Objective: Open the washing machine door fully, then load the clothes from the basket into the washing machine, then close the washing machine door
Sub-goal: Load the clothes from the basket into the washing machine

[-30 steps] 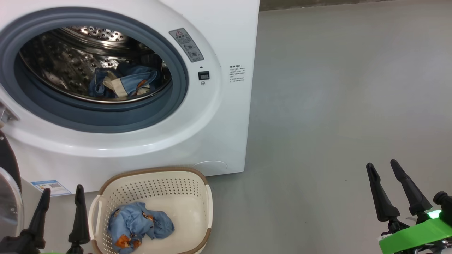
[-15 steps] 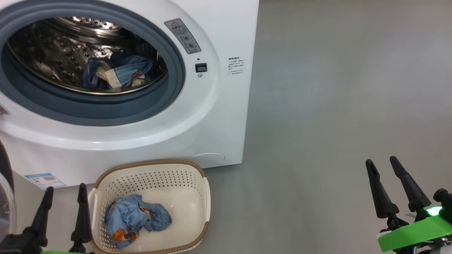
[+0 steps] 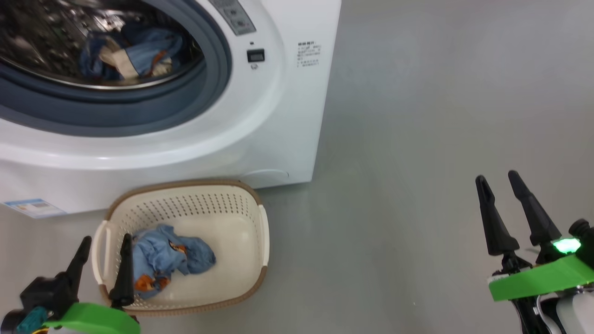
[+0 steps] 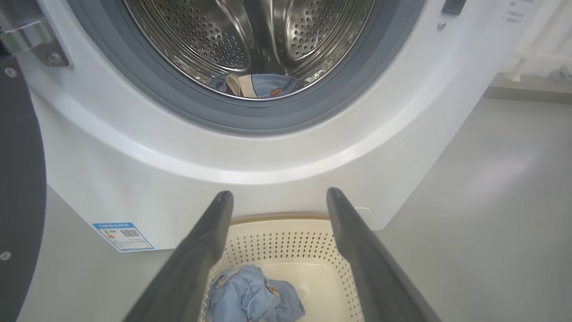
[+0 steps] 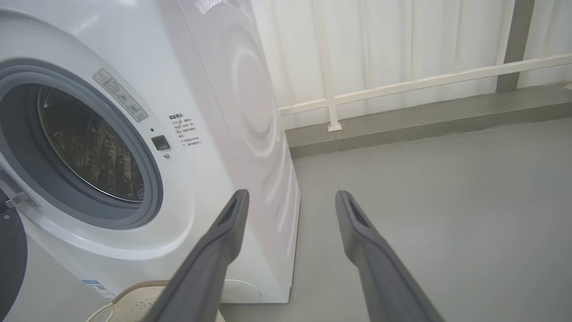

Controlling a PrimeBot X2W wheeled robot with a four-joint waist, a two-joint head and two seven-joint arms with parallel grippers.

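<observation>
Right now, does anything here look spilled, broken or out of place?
Nothing stands out: the basket stands upright before the washing machine, one bundle of clothes inside it, another garment lying in the drum.

One washing machine (image 3: 278,116) stands on the floor (image 3: 417,139), with one washing machine door (image 4: 18,179), one drum (image 4: 201,36) and one blue label sticker (image 4: 123,236). One basket (image 3: 195,204) with two white handles (image 3: 265,232) sits at its front edge. Two bundles of clothes (image 3: 167,260): one in the basket, one in the drum. Two pincers, left pincer (image 3: 106,237) and right pincer (image 3: 495,176), each with two fingers (image 3: 492,222)
</observation>
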